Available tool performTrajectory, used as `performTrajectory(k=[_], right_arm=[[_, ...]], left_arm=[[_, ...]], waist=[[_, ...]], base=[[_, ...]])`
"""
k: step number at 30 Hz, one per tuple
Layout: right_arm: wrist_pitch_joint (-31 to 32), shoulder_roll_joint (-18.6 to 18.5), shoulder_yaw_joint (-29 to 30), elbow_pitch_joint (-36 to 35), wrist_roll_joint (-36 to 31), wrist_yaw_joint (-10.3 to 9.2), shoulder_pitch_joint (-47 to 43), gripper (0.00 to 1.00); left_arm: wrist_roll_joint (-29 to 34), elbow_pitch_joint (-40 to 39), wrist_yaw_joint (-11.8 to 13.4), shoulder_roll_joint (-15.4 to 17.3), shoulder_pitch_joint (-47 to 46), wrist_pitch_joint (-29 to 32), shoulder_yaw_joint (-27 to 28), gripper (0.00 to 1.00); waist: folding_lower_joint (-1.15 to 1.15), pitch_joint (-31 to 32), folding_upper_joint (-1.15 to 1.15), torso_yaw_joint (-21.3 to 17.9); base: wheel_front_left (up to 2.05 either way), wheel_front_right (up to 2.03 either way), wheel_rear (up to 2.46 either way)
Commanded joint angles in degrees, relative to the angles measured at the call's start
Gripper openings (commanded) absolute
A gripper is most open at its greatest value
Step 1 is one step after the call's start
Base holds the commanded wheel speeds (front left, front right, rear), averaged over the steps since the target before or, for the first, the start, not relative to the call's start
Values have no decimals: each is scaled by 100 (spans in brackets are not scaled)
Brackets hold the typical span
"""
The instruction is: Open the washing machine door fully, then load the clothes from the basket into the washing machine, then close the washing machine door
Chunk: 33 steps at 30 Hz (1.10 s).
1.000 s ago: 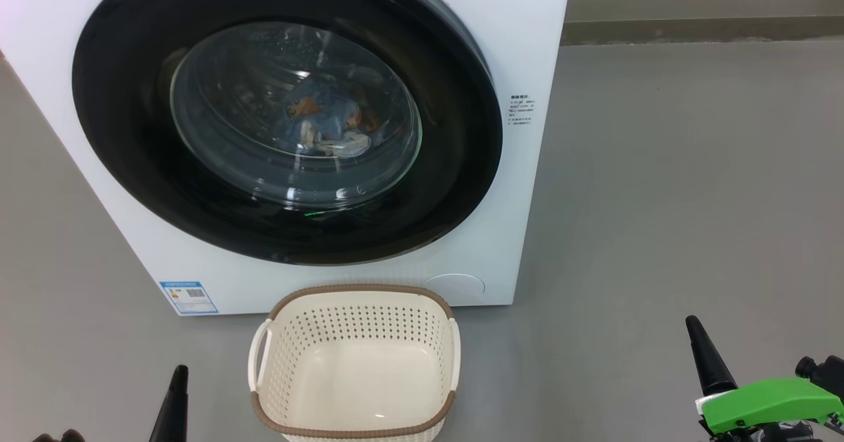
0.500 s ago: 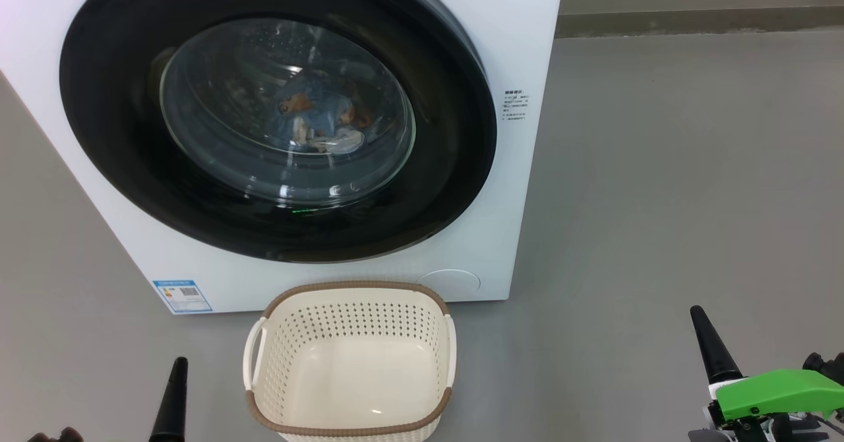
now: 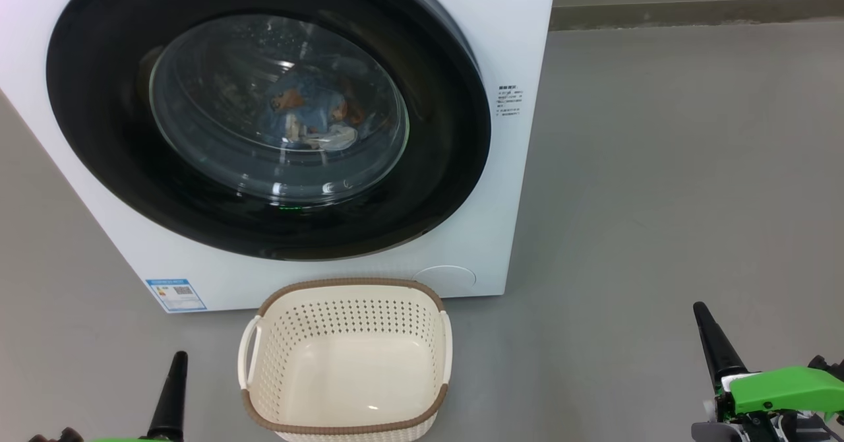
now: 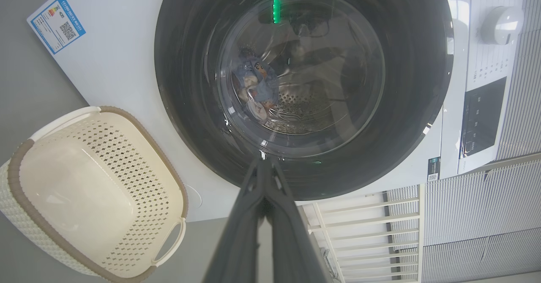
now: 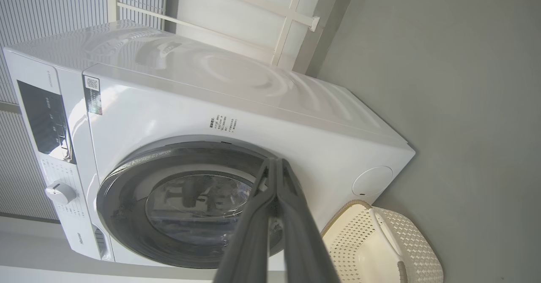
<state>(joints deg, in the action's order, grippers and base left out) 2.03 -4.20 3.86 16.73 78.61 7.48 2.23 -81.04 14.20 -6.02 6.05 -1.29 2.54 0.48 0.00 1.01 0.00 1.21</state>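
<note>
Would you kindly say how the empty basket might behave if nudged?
The basket looks like thin perforated plastic and is empty, so probably light and likely to slide on the smooth grey floor. Its wide, low shape suggests it would rarely tip.

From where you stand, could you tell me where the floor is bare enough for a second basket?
Widest: grey floor right of the washing machine and basket, up to the right gripper. Narrower: the wedge between basket, machine and left gripper. Crowded: before the door, where the basket stands.
</note>
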Motion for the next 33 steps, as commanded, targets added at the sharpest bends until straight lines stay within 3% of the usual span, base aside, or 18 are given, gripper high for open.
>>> performTrajectory(k=[1,26,33], right_arm=[[47,-36,-40,-183,147,4,298,0],[443,130,265,-269,1336,1,395,0],[448,132,269,-270,1353,1,396,0]], left_arm=[[-141,-92,-56,30,-308,40,210,0],[-1107,-14,-146,-300,-487,381,588,0],[-1120,-14,-147,-306,-489,387,595,0]], waist=[[0,-7,0,-7],[0,-117,0,-119],[0,-119,0,-121]], base=[[0,0,0],[0,0,0],[0,0,0]])
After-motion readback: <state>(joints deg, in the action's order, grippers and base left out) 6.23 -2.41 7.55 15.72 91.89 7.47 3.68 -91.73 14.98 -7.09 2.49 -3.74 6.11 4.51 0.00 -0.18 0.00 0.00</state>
